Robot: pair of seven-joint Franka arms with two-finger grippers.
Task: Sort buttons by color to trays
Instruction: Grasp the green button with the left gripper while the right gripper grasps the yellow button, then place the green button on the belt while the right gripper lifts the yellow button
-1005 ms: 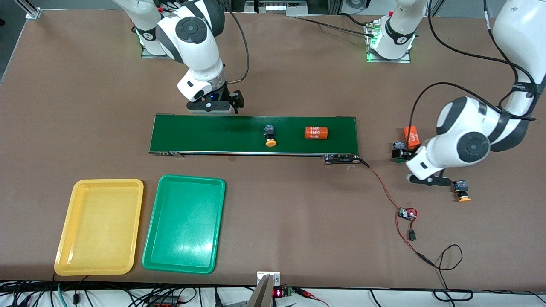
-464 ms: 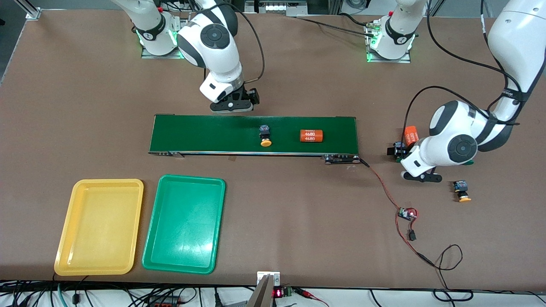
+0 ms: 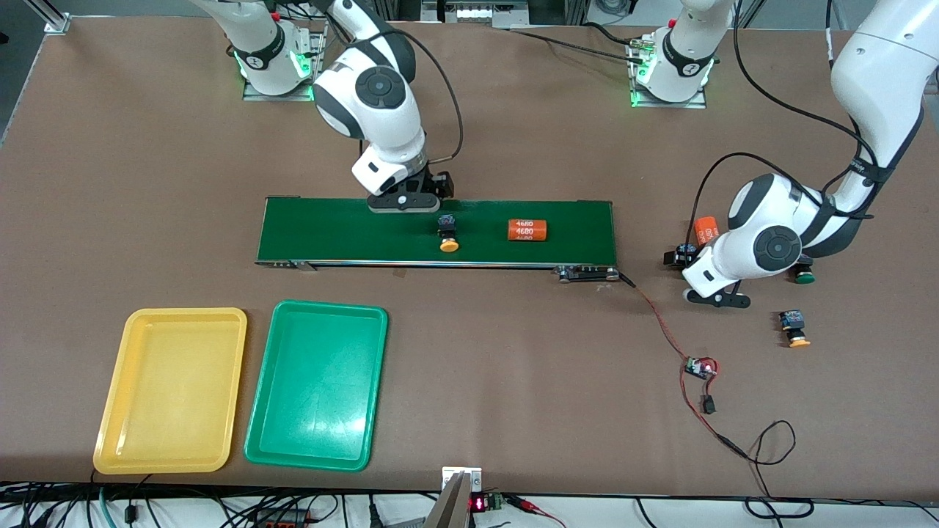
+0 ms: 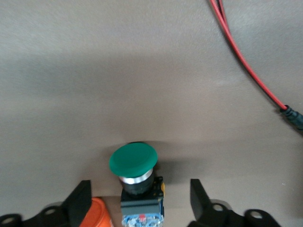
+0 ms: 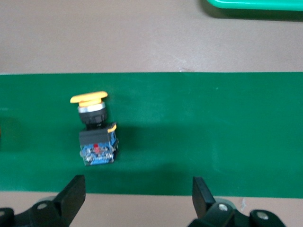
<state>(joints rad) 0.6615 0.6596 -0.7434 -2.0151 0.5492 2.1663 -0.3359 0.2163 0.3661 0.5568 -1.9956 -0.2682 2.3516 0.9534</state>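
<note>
A yellow-capped button lies on its side on the dark-green belt; it also shows in the right wrist view. My right gripper hangs open over the belt's edge nearest the arm bases, beside that button, with nothing between its fingers. My left gripper is open and low over a green-capped button, whose black body shows past the hand. That button lies between the open fingers. A second green button and a second yellow button lie on the table nearby. The yellow tray and green tray stand empty.
An orange 4680 cylinder lies on the belt. Another orange cylinder lies against the green button under my left gripper and shows in the left wrist view. A red wire runs from the belt's end to a small board.
My right arm moved toward the left arm's end, onto the belt's edge. The yellow button and cylinder rode toward the right arm's end. My left hand shifted over the green button, uncovering a second.
</note>
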